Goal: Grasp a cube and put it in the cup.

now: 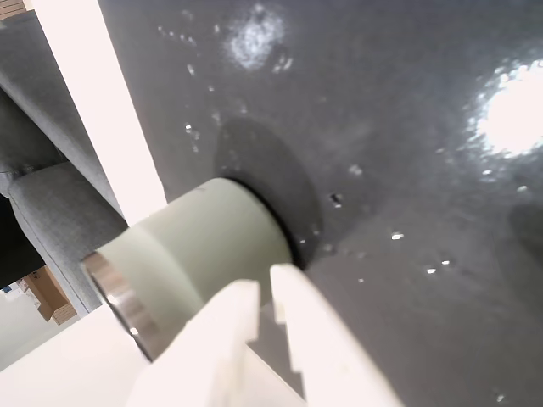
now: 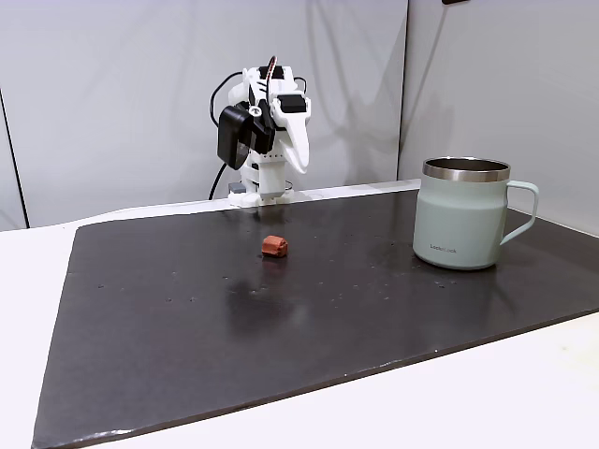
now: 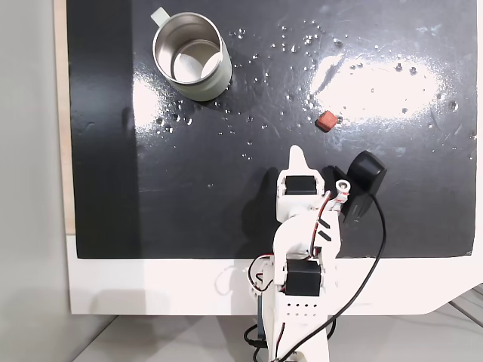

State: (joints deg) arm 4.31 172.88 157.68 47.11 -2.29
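On the dark counter [image 2: 187, 309] in front of the white arm, nothing is held yet. The pincer [image 2: 301, 168] hangs tucked close to the arm's base, tip pointing down, well above the surface. In the wrist view its two pale fingers [image 1: 310, 326] stand narrow, with only a slim gap between them and nothing in it.

The cube [image 2: 274, 246], a small reddish-brown block, lies alone on the counter, out ahead of the pincer. In a fixed view from above it sits forward of the tip and a little to the right [image 3: 327, 121]. The cup [image 2: 461, 213], a pale green mug with a steel rim, stands upright and well apart from the cube. From above it sits forward and off to the left of the pincer [image 3: 192, 56], mouth open and empty. The wrist view looks past the fingers onto the cup's side [image 1: 212, 246], so the pincer seems to be aimed more at the cup than at the cube.

I judge this to be the very start: the reach for the cube is not begun. The next move calls for turning toward the cube, spreading the fingers, and lowering until they straddle it. The block is tiny, so the aim must be close.
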